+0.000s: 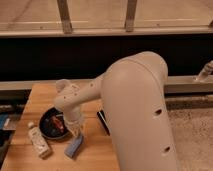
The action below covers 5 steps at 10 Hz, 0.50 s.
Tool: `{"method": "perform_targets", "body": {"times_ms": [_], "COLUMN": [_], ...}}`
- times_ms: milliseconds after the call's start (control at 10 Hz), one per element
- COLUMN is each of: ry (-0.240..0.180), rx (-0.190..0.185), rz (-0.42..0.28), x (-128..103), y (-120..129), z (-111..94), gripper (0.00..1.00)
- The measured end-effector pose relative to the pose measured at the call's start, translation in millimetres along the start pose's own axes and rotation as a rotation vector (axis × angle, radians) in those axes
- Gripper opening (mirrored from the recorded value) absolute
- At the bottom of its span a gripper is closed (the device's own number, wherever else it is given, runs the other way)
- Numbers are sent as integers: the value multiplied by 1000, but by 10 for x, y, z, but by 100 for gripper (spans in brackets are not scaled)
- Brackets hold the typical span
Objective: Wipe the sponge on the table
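The light-blue sponge (74,147) lies tilted on the wooden table (42,95), near its front edge and just right of a black pan. My gripper (76,133) comes down from the big white arm right above the sponge's upper end and seems to touch it. The arm covers the right part of the table.
A black pan (52,124) with reddish bits inside sits left of the gripper. A whitish bottle (39,141) lies at the front left. A black block (102,121) peeks out from behind the arm on the right. A dark rail and wall run behind the table.
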Motion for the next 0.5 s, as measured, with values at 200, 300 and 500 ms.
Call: {"method": "perform_targets", "body": {"times_ms": [200,300,500], "ry": [13,21,27], "rx": [-18,-23,-36], "rz": [49,84,164], "x": [336,493,715], "y": [-103,-200,-458], "z": [139,187,232], "gripper": [0,0,0]}}
